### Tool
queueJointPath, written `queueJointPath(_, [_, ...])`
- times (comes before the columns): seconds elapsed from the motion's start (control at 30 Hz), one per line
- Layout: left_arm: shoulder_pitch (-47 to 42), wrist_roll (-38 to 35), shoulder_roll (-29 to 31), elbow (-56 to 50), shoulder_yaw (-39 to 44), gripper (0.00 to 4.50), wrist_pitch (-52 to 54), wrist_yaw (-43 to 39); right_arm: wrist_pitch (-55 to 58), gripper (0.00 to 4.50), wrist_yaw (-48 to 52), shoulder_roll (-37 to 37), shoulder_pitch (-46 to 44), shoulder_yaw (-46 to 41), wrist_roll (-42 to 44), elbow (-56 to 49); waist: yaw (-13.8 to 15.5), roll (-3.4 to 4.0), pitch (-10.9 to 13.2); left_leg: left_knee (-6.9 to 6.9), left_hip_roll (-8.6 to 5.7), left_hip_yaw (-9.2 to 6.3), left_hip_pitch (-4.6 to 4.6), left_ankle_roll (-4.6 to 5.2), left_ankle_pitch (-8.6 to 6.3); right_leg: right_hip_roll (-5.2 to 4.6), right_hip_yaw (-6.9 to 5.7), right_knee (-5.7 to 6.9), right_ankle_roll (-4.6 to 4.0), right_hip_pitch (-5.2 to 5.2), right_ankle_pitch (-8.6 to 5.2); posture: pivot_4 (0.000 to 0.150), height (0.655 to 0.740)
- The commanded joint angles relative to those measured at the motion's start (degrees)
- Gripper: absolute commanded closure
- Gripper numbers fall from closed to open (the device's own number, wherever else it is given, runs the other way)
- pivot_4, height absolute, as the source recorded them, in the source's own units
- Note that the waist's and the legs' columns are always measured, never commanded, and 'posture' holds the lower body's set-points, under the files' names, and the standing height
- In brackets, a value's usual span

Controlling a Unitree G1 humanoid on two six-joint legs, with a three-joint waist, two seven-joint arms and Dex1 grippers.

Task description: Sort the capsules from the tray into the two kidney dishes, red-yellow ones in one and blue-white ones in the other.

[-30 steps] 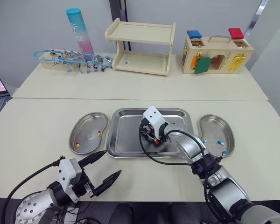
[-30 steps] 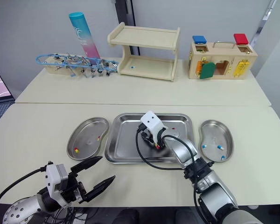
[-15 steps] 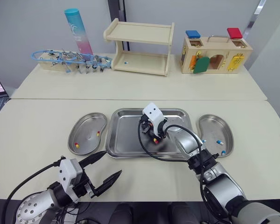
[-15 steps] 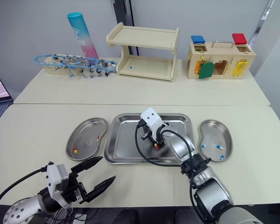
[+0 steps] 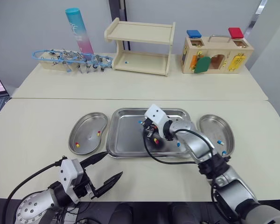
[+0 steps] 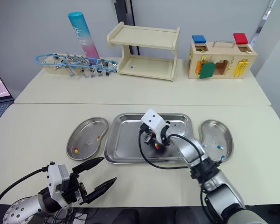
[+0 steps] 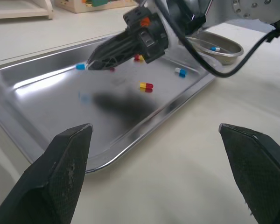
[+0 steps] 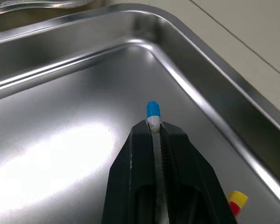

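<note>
My right hand [image 8: 153, 127] is pinched shut on a small, smooth blue-white capsule [image 8: 152, 112]. The capsule's blue end pokes past my ribbed black fingertips, just above the glossy floor of the rectangular stainless-steel tray [image 5: 126, 137]. A second ago this hand sat over the tray's middle; now its tips have turned toward the tray's far-left part. A loose red-yellow capsule [image 7: 146, 86] and a second blue-white capsule [image 7: 180, 71] lie on the tray nearer its front edge. My left hand [image 5: 107, 169] hangs wide open over the matte cream surface [image 5: 37, 126] in front of the tray, touching nothing, as before. The shiny left kidney dish [image 5: 88, 125] holds red-yellow capsules [image 5: 77, 144], and the right kidney dish [image 5: 213, 125] holds blue-white capsules [image 5: 219, 142].
</note>
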Motion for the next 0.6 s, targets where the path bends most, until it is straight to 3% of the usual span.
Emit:
queueJointPath(0.03, [-0.6,-0.4,0.9,-1.7,-1.1,0.0,-0.9,-2.0,3.5,4.48,3.9,-4.6,2.1,-4.4,4.1,-11.4,0.2,0.0,0.0,0.0,0.0,0.0,-0.01,0.0,0.0,0.0,-0.01,-0.01,0.0,0.0,0.0,0.15,0.74])
queueJointPath(0.27, [-3.6,-1.2,2.3,-2.9,-4.2,0.0,0.0,-4.7,7.1,4.48,10.8,-20.9,12.4,-17.1,11.5,-24.4,1.2,0.0,0.0,0.01,-0.01,0.01,-0.07,0.0,0.0,-0.01,-0.02,-0.07,0.0,0.02,0.0,0.15,0.74])
queueJointPath(0.6, [-6.7,-1.2,3.6,-2.2,-7.7,0.0,-2.1,-10.8,5.0,4.48,14.2,-37.5,31.6,-33.9,13.6,-22.6,1.3,-0.01,0.0,0.02,-0.01,0.07,-0.06,0.01,-0.01,-0.01,0.01,-0.07,0.0,0.05,0.0,0.15,0.74])
